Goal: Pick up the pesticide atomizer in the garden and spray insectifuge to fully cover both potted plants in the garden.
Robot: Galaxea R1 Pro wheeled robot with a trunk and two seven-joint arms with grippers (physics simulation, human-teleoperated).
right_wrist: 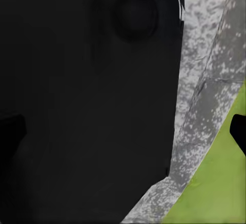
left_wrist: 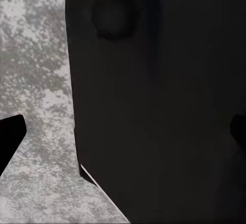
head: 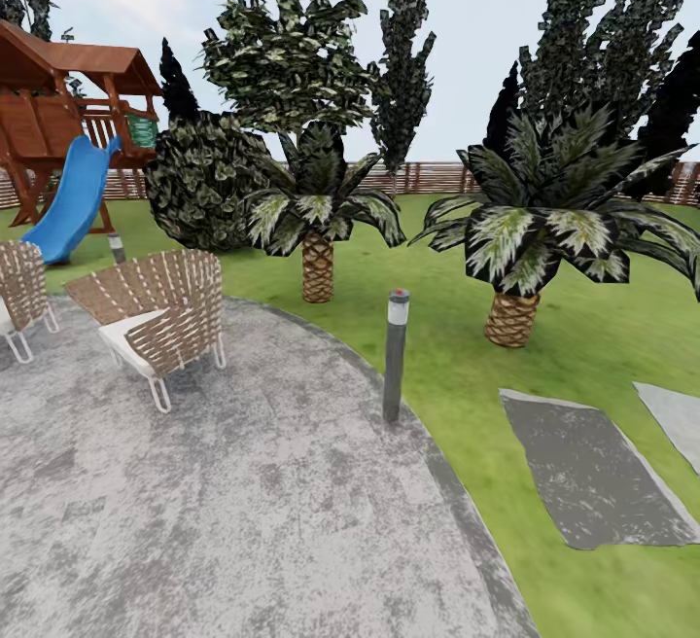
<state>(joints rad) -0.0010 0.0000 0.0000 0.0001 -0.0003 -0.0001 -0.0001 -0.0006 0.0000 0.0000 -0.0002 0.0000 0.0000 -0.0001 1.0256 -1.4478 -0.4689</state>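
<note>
— Where is the pesticide atomizer placed relative to either tool?

— That cannot be told. From the head view a round paved patio (head: 243,482), two woven chairs (head: 160,312), a bollard light (head: 395,354), two palms (head: 317,205) on the lawn (head: 583,356), stepping slabs (head: 593,468), a playset slide (head: 73,200) and the wooden fence (head: 428,176) are seen (no sprayer, no small speckled rosettes among them).

— And the state of the tools?

— In each wrist view a dark fingertip (left_wrist: 11,134) is seen at either edge, (right_wrist: 238,131) on each arm, with a dark body of the robot close behind and nothing held between. The left tool (left_wrist: 123,131) and right tool (right_wrist: 123,131) are judged spread and empty.

— Which arm is nearer, then?

— It is left undecided; a search of the garden is judged the step in hand.
</note>
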